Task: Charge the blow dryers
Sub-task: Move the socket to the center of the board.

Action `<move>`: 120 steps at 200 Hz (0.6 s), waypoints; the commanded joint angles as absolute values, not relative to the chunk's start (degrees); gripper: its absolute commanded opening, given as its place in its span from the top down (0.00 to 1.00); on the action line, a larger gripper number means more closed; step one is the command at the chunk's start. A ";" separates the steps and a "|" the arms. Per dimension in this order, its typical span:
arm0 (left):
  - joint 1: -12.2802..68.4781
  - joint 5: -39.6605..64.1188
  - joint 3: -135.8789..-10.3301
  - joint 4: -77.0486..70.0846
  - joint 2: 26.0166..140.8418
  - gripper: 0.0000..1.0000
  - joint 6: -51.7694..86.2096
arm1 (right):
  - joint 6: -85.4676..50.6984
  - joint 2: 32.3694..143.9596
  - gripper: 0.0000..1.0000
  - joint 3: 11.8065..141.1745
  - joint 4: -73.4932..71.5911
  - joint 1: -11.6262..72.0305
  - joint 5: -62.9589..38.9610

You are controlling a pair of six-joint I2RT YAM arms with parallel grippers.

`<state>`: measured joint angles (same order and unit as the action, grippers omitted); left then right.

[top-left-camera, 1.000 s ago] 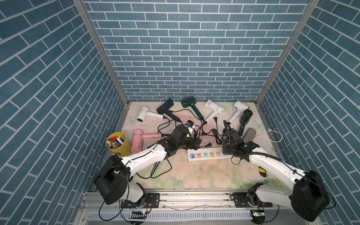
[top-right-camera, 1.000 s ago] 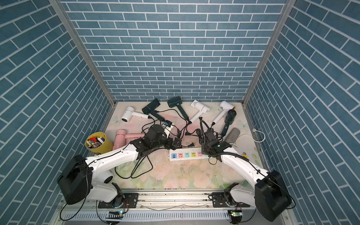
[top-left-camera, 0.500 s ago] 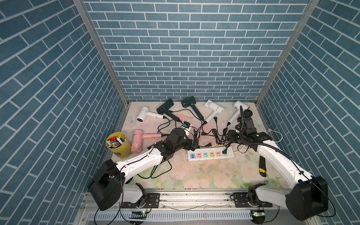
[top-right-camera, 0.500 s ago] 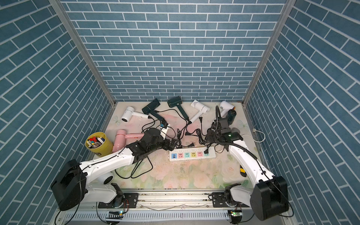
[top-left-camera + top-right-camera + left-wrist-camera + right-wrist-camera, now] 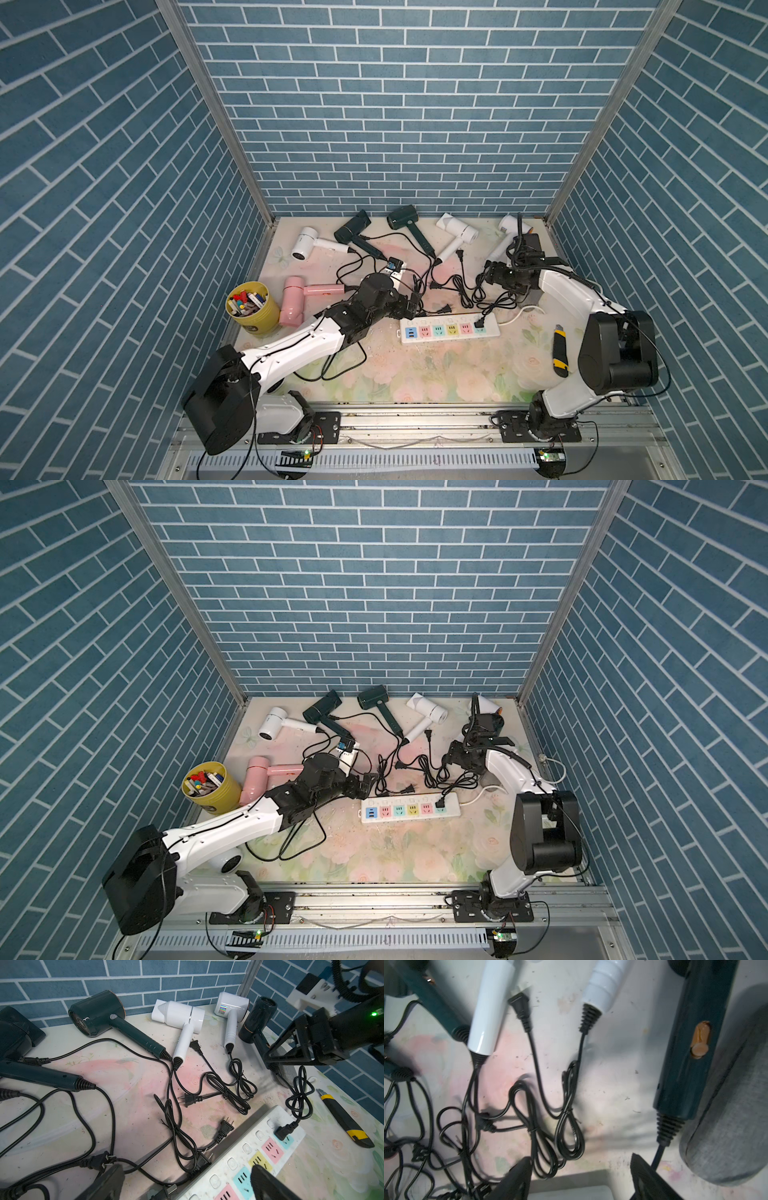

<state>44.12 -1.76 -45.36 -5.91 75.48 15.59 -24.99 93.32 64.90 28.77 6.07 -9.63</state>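
Dryer (image 5: 691, 1043), dark-handled, lies just ahead of right end effector (image 5: 580, 1157).

**Cords tangle beneath spread jaws**

The right gripper (image 5: 581, 1158) hangs, fingers wide apart, over bundled black cords (image 5: 566, 1126). A loose plug (image 5: 520, 1004) lies between two white dryer handles (image 5: 490, 1007) (image 5: 604, 987). A dark teal dryer handle (image 5: 691, 1043) lies against a grey fuzzy roll (image 5: 726, 1136).

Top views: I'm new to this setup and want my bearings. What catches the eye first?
A tangle of black cords sprawls mid-table, trailing from blow dryers lined along the back wall. In front of it lies a white power strip with pastel sockets, one plug in its end socket. A pink blow dryer lies beside a yellow cup.
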 commanded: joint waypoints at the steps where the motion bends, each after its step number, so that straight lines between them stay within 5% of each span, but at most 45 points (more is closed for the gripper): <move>1: 44.26 -2.11 -45.09 -6.04 75.67 0.00 14.68 | -24.00 97.50 0.23 67.63 26.93 3.70 -12.50; 66: 44.21 -1.58 -45.58 -5.97 77.00 0.01 14.60 | -23.77 108.19 0.24 77.01 28.70 -0.06 -12.09; 120: 44.21 -1.58 -45.65 -6.06 77.34 0.01 14.50 | -23.92 106.00 0.27 76.67 28.28 -3.13 -10.06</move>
<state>44.12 -1.65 -45.36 -5.91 76.86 15.35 -25.19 107.72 76.07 28.21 -2.33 -11.86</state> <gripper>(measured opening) 0.995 0.740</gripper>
